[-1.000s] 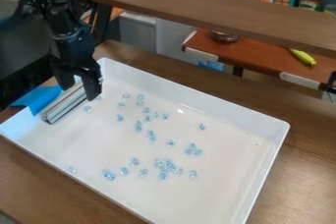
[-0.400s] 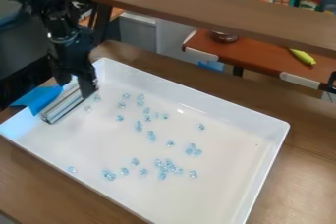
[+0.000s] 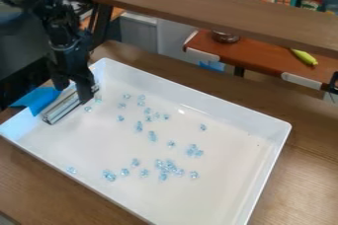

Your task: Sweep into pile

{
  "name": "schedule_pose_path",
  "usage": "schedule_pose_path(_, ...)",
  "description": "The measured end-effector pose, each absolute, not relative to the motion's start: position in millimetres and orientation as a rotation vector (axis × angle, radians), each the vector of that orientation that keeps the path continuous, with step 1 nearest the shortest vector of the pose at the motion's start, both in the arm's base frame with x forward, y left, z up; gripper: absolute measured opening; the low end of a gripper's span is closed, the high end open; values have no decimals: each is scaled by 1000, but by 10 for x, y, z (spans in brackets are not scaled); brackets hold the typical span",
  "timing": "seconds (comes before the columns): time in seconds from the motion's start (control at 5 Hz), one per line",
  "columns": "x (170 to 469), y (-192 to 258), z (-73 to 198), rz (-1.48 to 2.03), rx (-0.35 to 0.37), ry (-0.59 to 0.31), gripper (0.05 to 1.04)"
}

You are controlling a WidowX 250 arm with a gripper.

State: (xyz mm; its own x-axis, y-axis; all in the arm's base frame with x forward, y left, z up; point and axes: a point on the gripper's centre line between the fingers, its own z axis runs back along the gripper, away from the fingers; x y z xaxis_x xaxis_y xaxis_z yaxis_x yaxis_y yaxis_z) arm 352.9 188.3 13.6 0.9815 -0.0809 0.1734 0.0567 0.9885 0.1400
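Observation:
At the upper left the gripper [image 3: 72,92] hangs low over the white tray's left corner, its two fingers apart. A silver-grey bar [image 3: 61,110] lies slanted along the tray's left side, its far part between and behind the fingers; whether they touch it I cannot tell. Small clear-blue pieces [image 3: 152,136] are scattered over the floor of the tray [image 3: 214,184]. Several sit in a tight cluster [image 3: 169,167] toward the near side. One piece [image 3: 98,99] lies just right of the right finger.
Blue tape [image 3: 41,98] crosses the tray's left edge beside the bar. A raised wooden shelf [image 3: 218,14] spans the back above the brown table [image 3: 310,130]. Behind it, a yellow toy [image 3: 304,56] lies on a reddish-brown surface [image 3: 254,60].
The gripper has shifted slightly left and a little down, toward the bar. A piece near its right finger shows more clearly. The bar and the scattered pieces look unmoved.

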Motion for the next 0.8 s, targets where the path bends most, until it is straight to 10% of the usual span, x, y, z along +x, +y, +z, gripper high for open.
schedule_pose_path(0.8, 3472, 1913, -39, -37, 169, -119, 966)
